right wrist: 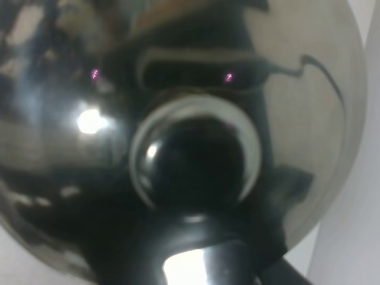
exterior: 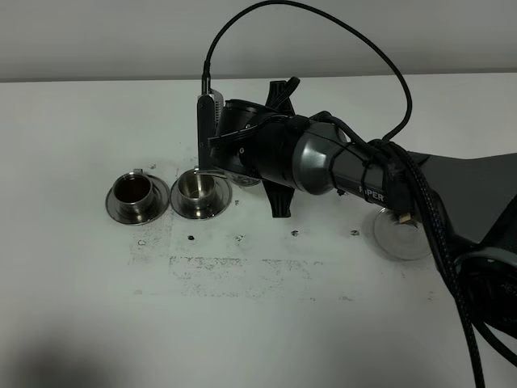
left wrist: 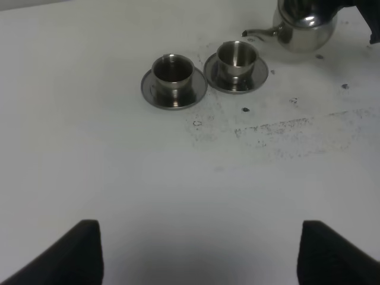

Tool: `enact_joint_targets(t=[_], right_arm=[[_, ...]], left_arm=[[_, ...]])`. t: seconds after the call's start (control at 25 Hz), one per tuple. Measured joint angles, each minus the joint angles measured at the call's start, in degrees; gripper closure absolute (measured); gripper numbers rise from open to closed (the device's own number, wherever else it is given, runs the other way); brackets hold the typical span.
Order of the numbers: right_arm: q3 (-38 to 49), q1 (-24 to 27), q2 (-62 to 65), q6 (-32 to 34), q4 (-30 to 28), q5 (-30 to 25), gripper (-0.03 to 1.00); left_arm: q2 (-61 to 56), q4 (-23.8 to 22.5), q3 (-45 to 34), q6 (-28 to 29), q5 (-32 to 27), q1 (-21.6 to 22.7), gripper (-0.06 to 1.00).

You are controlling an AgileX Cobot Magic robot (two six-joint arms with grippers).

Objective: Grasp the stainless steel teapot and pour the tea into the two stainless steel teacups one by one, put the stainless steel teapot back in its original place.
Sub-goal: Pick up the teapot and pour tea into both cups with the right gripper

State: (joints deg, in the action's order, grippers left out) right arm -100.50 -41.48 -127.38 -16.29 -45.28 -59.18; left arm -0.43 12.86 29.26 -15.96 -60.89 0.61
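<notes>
Leftward, right arm [exterior: 339,166] outstretched — teapot [left wrist: 306,29] clamped

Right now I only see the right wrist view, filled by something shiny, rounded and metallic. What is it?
Observer: A rounded stainless steel teapot. The left wrist view shows its thin spout aimed at the nearer steel cup, one of two small cylindrical ones.
Operator: Anything in those cups?
Observer: From above, the farther steel cup looks dark and brownish inside, while the nearer steel cup looks bright and bare.
Operator: And the other arm?
Observer: The left gripper hangs open, well back from the cups, holding nothing.
</notes>
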Motion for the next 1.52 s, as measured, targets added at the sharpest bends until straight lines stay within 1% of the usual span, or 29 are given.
enact_joint_targets(t=[0.6, 0.88, 1.28, 1.52], right_arm=[[0.00, -0.01, -1.97, 0.05, -5.07, 0.54, 0.80], [0.00, -0.12, -1.97, 0.05, -8.48, 1.12, 0.80], [0.00, -0.83, -1.97, -1.16, -9.26, 1.33, 0.80], [0.00, -1.33, -1.97, -3.92, -9.26, 1.69, 0.80]], left_arm=[[0.00, 0.00, 0.00, 0.00, 0.00, 0.00, 0.30], [0.00, 0.00, 0.00, 0.00, 0.00, 0.00, 0.30], [0.00, 0.00, 0.00, 0.15, 0.00, 0.00, 0.30], [0.00, 0.00, 0.00, 0.15, 0.00, 0.00, 0.30]])
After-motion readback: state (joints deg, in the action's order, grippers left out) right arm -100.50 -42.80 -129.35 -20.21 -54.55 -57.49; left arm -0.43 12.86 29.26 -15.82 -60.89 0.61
